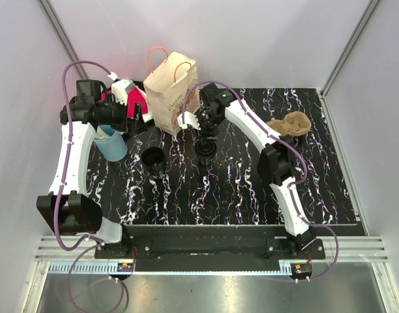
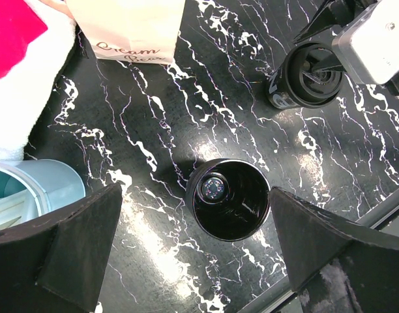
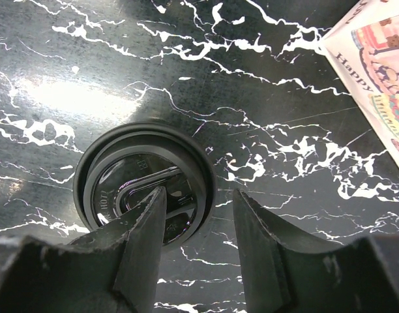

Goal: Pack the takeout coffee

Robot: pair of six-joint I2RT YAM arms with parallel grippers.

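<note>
A black lidded coffee cup [image 1: 205, 150] stands mid-table; it also shows in the right wrist view [image 3: 121, 186]. My right gripper [image 1: 205, 134] hangs over it, half open [image 3: 198, 195] and closing, with one finger above the lid and the other outside the rim. An open black cup [image 1: 152, 157] stands to its left and lies between my left fingers in the left wrist view [image 2: 229, 199]. My left gripper [image 1: 139, 122] is wide open [image 2: 196, 212] and empty above it. A brown paper bag [image 1: 172, 92] with orange handles stands upright at the back.
A light blue cup [image 1: 112, 143] stands under the left arm. A red and white item [image 1: 126, 95] sits left of the bag. A crumpled brown paper piece [image 1: 291, 124] lies at the right. White walls enclose the black marbled table [image 1: 238, 195].
</note>
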